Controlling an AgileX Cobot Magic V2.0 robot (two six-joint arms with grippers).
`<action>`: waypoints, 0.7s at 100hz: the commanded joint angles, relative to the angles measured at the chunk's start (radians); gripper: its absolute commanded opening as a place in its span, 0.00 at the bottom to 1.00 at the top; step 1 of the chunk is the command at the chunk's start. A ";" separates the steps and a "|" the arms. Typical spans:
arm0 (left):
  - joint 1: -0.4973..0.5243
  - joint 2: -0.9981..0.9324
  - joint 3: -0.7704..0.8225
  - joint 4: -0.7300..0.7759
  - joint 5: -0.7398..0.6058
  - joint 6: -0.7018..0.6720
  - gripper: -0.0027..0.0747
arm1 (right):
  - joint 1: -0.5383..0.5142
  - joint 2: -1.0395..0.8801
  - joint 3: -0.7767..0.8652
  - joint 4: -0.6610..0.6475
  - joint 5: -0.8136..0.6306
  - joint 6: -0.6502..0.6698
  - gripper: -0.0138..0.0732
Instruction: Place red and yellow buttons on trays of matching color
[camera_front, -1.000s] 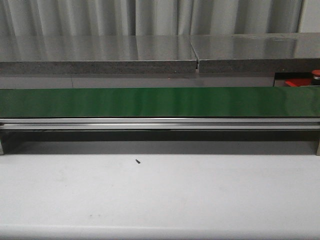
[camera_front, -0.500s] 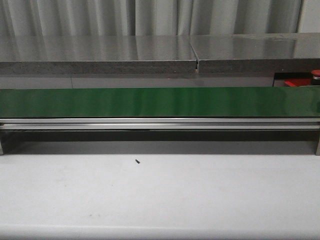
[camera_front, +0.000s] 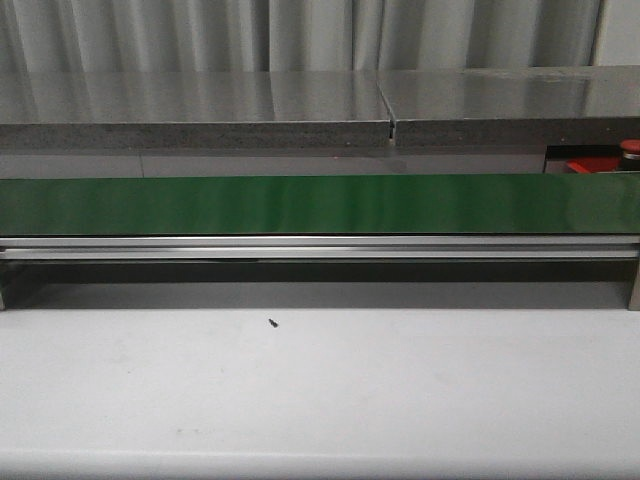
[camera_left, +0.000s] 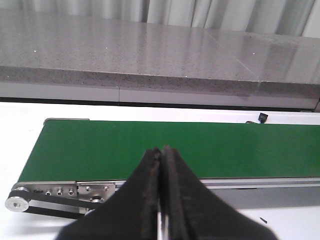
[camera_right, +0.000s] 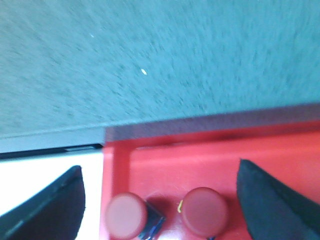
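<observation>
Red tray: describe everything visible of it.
The red tray is flat, bright red and smooth, plastic by its look, with a low raised edge. In the right wrist view one corner shows, lying against a grey speckled ledge, with white surface beside it. Two red buttons with domed caps sit inside near that corner, side by side and apart. The right gripper is above it, fingers spread wide to either side of the buttons. In the front view only a red sliver shows, far right behind the green belt.
</observation>
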 joint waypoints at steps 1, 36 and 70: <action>-0.008 0.005 -0.028 -0.015 -0.064 0.001 0.01 | -0.007 -0.147 -0.037 0.026 0.008 -0.040 0.87; -0.008 0.005 -0.028 -0.015 -0.064 0.001 0.01 | 0.030 -0.425 0.052 0.027 0.213 -0.051 0.87; -0.008 0.005 -0.028 -0.015 -0.064 0.001 0.01 | 0.156 -0.892 0.513 0.027 0.099 -0.102 0.87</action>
